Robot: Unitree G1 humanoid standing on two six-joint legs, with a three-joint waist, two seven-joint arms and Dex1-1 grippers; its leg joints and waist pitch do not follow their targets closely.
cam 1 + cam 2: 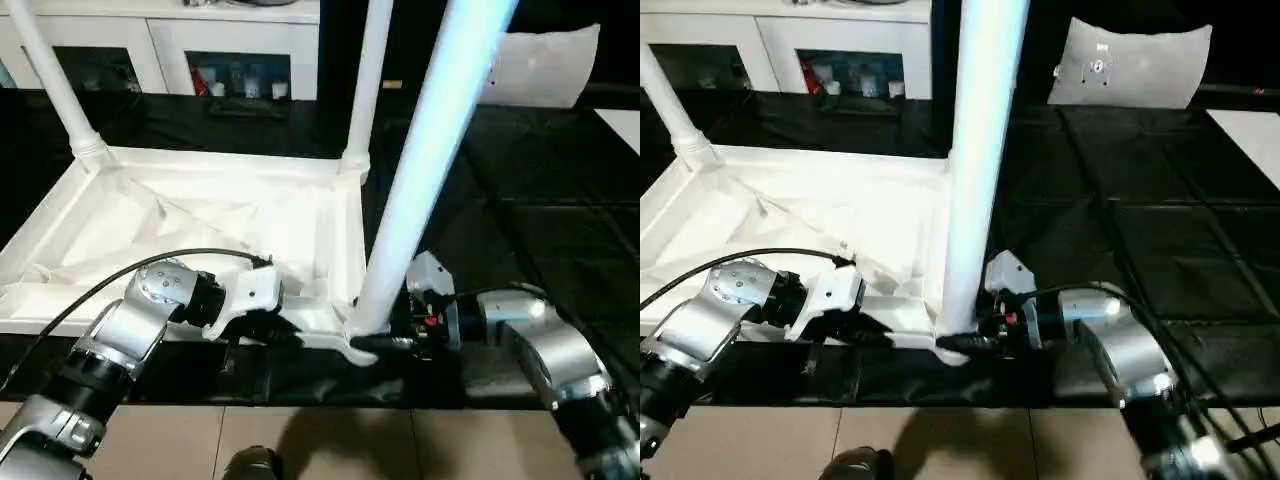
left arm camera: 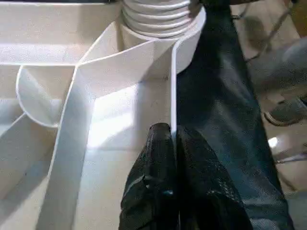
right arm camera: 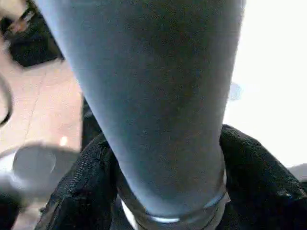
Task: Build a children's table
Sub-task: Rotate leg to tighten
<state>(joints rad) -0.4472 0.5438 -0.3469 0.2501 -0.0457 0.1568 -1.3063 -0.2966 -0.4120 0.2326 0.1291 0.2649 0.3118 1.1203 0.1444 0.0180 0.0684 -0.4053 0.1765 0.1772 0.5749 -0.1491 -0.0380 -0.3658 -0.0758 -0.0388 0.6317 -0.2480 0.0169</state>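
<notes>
The white table top lies upside down on the black workbench, ribs facing up. Two white legs stand in its far corners, one far left and one far right. A third leg stands upright in the near right corner socket. My right gripper is shut on this leg's base, one black finger on each side of it. My left gripper is shut on the near rim of the table top, just left of that socket.
The black mat stretches to the right and behind the table top. White cabinets stand at the back, and a white padded bag lies at the far right. The bench's front edge meets a tiled floor.
</notes>
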